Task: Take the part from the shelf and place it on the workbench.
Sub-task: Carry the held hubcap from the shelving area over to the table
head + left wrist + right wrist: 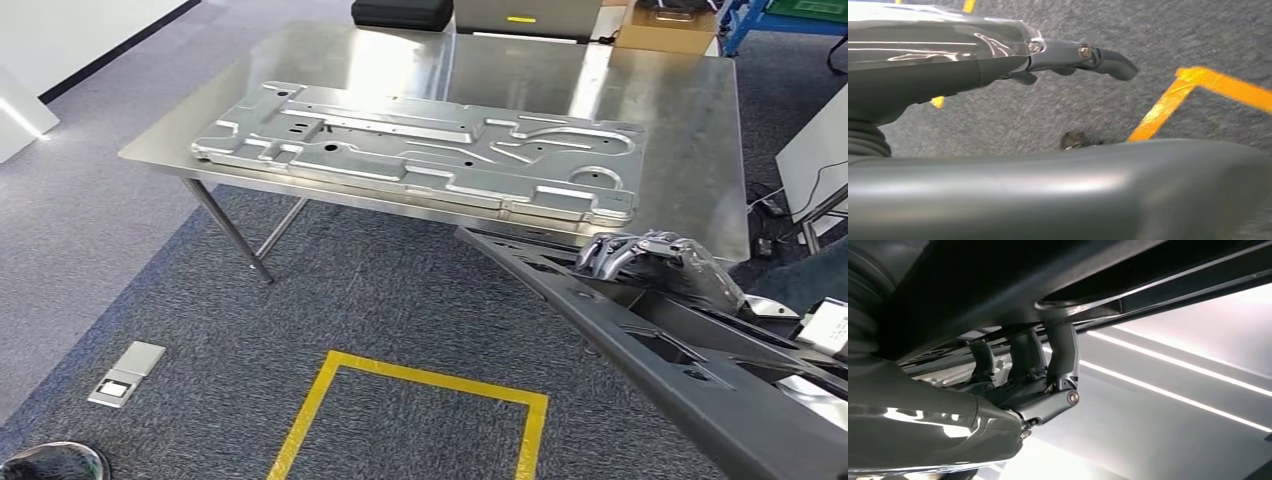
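So the thing that matters here is how the dark part (640, 340) sits relative to the bench (690, 140): the right hand (640, 255) has it already, fingers hooked over the upper edge of the part, and the bench is straight ahead and a bit up from that hand in the head view. The part's long axis runs diagonally, from its far tip just beside the bench's near edge back down toward the robot's right side, so its leading end is close to the bench front while most of it hangs out over the grey carpet. In the right wrist view the fingers (1060, 355) curl up around a dark rim of the part, so that hand is clearly holding it. The left hand (1073, 55) hangs over the carpet near the yellow floor tape (1168, 100), fingers stretched out with nothing in them. The right arm is obviously the nearer one. Looks-wise the part is a long, flat, dark grey or black panel with ribs and cutouts, plastic I'd guess. A big silver stamped metal panel (420, 150) already lies along the bench front, so I reckon free space is tight.
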You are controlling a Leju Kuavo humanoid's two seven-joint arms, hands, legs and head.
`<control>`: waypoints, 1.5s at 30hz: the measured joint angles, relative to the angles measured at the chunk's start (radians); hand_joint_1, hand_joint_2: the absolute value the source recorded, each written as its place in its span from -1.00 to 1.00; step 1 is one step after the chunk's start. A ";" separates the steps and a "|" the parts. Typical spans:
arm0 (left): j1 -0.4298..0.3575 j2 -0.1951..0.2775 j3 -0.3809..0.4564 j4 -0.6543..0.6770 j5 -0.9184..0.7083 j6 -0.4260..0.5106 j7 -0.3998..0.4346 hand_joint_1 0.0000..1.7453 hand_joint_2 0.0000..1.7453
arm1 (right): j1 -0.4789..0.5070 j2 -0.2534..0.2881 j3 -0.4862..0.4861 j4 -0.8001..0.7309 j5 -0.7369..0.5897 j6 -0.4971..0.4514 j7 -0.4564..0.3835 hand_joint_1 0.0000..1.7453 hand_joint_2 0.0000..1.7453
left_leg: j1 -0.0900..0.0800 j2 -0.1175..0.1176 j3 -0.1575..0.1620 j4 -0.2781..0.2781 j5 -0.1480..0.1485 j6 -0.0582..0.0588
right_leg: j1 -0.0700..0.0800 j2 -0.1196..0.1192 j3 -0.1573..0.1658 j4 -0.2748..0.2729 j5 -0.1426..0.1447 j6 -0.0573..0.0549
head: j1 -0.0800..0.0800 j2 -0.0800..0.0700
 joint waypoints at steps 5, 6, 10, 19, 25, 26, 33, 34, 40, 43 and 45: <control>0.005 0.000 0.000 0.000 -0.001 0.000 0.000 -1.00 1.00 | 0.002 0.000 0.001 0.000 0.000 -0.001 0.000 1.00 1.00 | -0.003 0.003 -0.078 0.004 0.063 0.008 | 0.003 0.000 0.052 -0.001 -0.041 0.001 | 0.000 0.000; 0.005 0.000 0.000 0.000 -0.001 0.000 0.000 -1.00 1.00 | 0.002 0.001 0.001 0.000 0.000 -0.001 0.000 1.00 1.00 | -0.007 0.003 -0.063 -0.055 0.111 0.018 | 0.002 -0.001 0.064 -0.002 -0.049 0.003 | 0.000 0.000; 0.007 0.004 -0.001 0.000 -0.002 0.002 0.000 -1.00 1.00 | 0.006 0.002 0.000 0.000 0.000 -0.002 -0.001 1.00 1.00 | -0.024 0.004 -0.036 -0.167 0.155 0.051 | -0.001 -0.002 0.082 -0.011 -0.056 0.025 | -0.001 0.000; 0.008 0.003 -0.001 0.000 -0.003 0.003 0.001 -1.00 1.00 | 0.021 0.000 -0.006 -0.003 -0.002 -0.002 -0.003 1.00 1.00 | -0.016 0.002 0.051 -0.210 0.119 0.066 | 0.002 0.004 -0.081 0.220 -0.114 0.050 | 0.000 0.000; 0.004 0.001 -0.001 0.000 -0.003 0.004 0.002 -1.00 1.00 | 0.024 0.000 -0.010 0.000 -0.004 0.002 -0.005 1.00 1.00 | -0.016 0.001 0.091 -0.202 0.076 0.037 | 0.011 0.007 -0.025 -0.003 0.016 0.026 | 0.000 0.000; 0.004 0.002 -0.001 0.000 -0.003 0.004 0.003 -1.00 1.00 | 0.025 0.000 -0.010 0.000 -0.004 0.002 -0.005 1.00 1.00 | -0.016 0.002 0.092 -0.200 0.073 0.033 | 0.009 0.006 -0.020 -0.004 0.018 0.018 | 0.000 0.000; 0.004 0.001 -0.001 0.000 -0.003 0.009 0.002 -1.00 1.00 | 0.023 0.003 -0.009 -0.004 -0.005 0.002 -0.006 1.00 1.00 | 0.002 0.003 -0.071 0.067 -0.013 -0.006 | -0.002 0.002 0.027 -0.012 -0.017 0.005 | -0.002 0.000; 0.005 0.001 -0.002 0.000 -0.003 0.009 0.002 -1.00 1.00 | 0.024 0.004 -0.009 -0.004 -0.005 0.002 -0.006 1.00 1.00 | 0.004 0.003 -0.082 0.059 0.011 -0.007 | -0.002 0.002 0.038 -0.012 -0.025 0.006 | -0.002 0.000; 0.007 0.002 -0.002 0.000 -0.005 0.010 0.002 -1.00 1.00 | 0.026 0.010 -0.009 -0.006 0.000 0.001 -0.010 1.00 1.00 | -0.012 0.008 -0.031 -0.162 0.147 0.025 | -0.003 0.001 0.090 -0.025 -0.058 0.031 | -0.003 0.000; 0.008 0.002 -0.004 0.000 -0.007 0.010 0.001 -1.00 1.00 | 0.027 0.012 -0.011 -0.012 0.004 -0.005 -0.018 1.00 1.00 | -0.010 0.006 -0.003 -0.187 0.147 0.041 | -0.003 0.002 0.097 -0.004 -0.062 0.046 | -0.003 0.000; 0.006 0.002 -0.008 0.000 -0.009 0.010 0.001 -1.00 1.00 | 0.025 0.014 -0.013 -0.015 0.006 -0.008 -0.022 1.00 1.00 | -0.007 0.005 0.018 -0.197 0.141 0.052 | -0.003 0.003 0.055 0.080 -0.093 0.048 | -0.002 0.000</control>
